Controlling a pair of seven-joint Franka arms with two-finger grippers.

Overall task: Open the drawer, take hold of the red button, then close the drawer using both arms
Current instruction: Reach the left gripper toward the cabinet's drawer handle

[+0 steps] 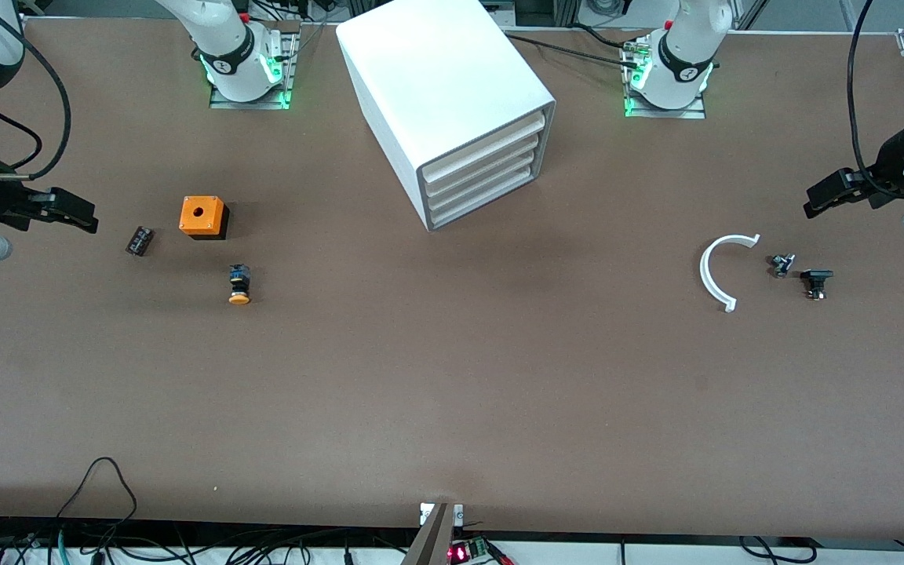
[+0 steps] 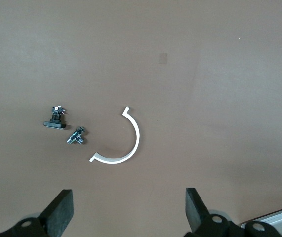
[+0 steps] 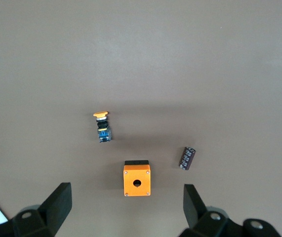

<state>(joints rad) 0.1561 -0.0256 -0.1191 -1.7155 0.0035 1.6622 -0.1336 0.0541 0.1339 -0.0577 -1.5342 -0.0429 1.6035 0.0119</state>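
Nearest us on the desk lies a white half-ring (image 1: 709,275), toward the left arm's end, with two small black parts (image 1: 801,275) just beside it. The left pincer (image 1: 813,205) hangs over that end, jaws spread wide and holding nothing. The right pincer (image 1: 89,221) hangs over the right arm's end, equally wide and empty, above a dark cylinder (image 1: 139,240), an orange cube (image 1: 202,216) and a yellow-capped button (image 1: 239,285).

Between the two arm bases stands the white cabinet (image 1: 436,71), turned at a slant. All its drawers are shut, including the drawer (image 1: 482,186) we want, below the topmost. No red-capped button shows anywhere, so we judge it lies inside.

We take the opening step as not yet begun. Next, one pincer must come to the drawer's sloped front lip, catch it, and pull along the cabinet's slanted line. A skewed pull could drag the light cabinet, so the other arm may need to steady it.
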